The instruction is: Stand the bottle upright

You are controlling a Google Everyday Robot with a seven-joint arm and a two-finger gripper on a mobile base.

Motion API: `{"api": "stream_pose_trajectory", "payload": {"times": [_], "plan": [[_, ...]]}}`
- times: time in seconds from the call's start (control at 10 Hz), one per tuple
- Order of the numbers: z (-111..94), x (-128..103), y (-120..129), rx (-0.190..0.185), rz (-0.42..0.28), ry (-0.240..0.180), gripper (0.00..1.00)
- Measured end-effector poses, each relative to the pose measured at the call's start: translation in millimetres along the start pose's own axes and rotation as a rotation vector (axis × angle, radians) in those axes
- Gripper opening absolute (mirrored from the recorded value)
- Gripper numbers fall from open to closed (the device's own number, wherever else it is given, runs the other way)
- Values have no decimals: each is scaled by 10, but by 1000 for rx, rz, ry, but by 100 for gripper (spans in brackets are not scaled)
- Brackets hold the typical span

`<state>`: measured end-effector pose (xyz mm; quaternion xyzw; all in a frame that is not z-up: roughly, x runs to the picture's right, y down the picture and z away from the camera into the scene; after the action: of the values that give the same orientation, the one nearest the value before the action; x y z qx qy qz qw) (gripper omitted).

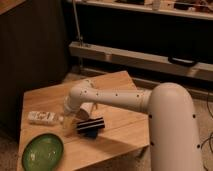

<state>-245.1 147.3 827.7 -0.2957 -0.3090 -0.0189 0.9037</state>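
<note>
One bottle [42, 117] flat on the table [112, 85], hand [68, 121] just beside its cap, grip state indiscernible.

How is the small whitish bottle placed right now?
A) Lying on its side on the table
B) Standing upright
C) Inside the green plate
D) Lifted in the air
A: the bottle lies flat on its side on the wooden table, with the gripper low over the table, beside the bottle's end nearest the arm.
</note>
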Motion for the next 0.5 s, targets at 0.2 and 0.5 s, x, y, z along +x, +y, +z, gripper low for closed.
{"api": "stream_pose_trajectory", "payload": {"times": [0.2,0.5], "plan": [[75,9,9,3,23,1,80],[141,-51,26,0,38,2,78]]}}
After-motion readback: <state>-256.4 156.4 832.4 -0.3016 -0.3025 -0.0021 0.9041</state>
